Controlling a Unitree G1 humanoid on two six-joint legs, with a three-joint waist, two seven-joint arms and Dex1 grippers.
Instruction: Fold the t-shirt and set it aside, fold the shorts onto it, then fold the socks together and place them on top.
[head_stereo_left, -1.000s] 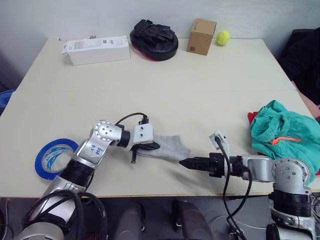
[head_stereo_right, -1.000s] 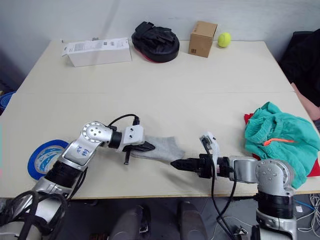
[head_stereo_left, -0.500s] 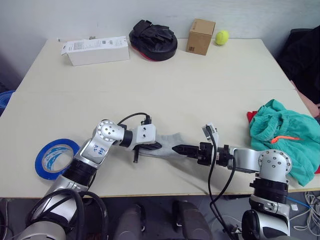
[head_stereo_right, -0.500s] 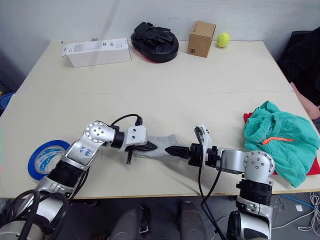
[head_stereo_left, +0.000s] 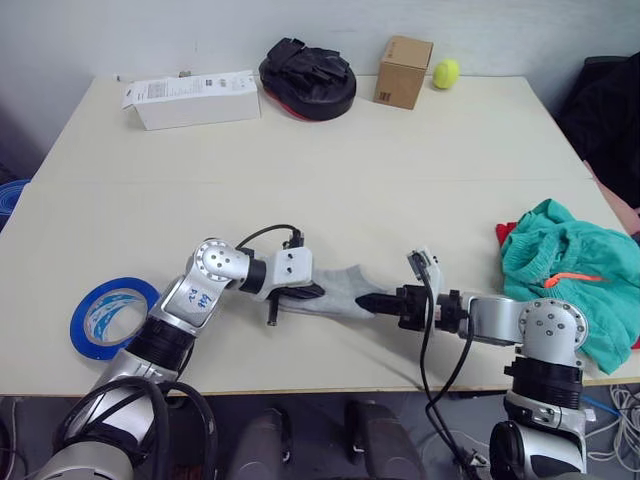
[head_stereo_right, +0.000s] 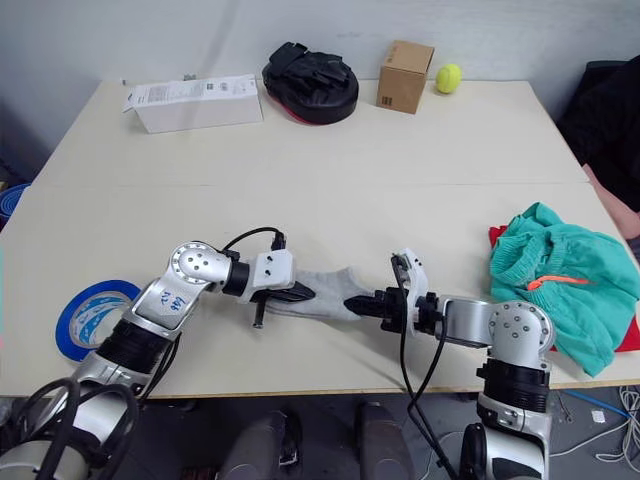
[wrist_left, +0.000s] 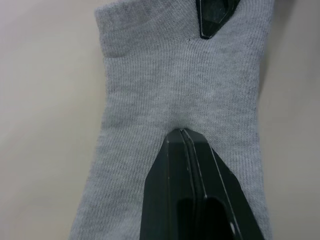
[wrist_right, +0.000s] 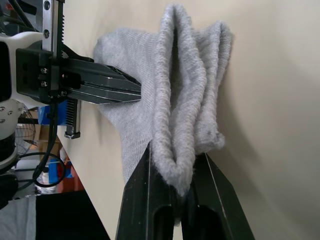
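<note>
Now the socks (head_stereo_left: 340, 291) lie flat on the tabletop (head_stereo_left: 320, 180), low centre of the head views, stretched between the two arms. The left gripper (head_stereo_left: 300, 294) has its fingers clenched together, tips pressing down on the knit near the middle of the sock; it pins the fabric, not grasping an edge. The right gripper (head_stereo_left: 378, 301) is clamped on a bunched fold at the sock's other end; the right wrist view shows grey knit pinched between its fingers.

The shorts (head_stereo_left: 565, 270) sit in a loose teal heap at the right edge of the frame, with a sliver of the red t-shirt (head_stereo_left: 505, 235) peeking out under them.

Handling, as a judgement: the socks look light, soft and stretchy, so they will sag and drag unless pinned at one end. Best hold is at the cuff or toe through both layers together, so the pair travels as one. Knit on the smooth tabletop may slide, so the pinning gripper probably needs firm downward pressure.
</note>
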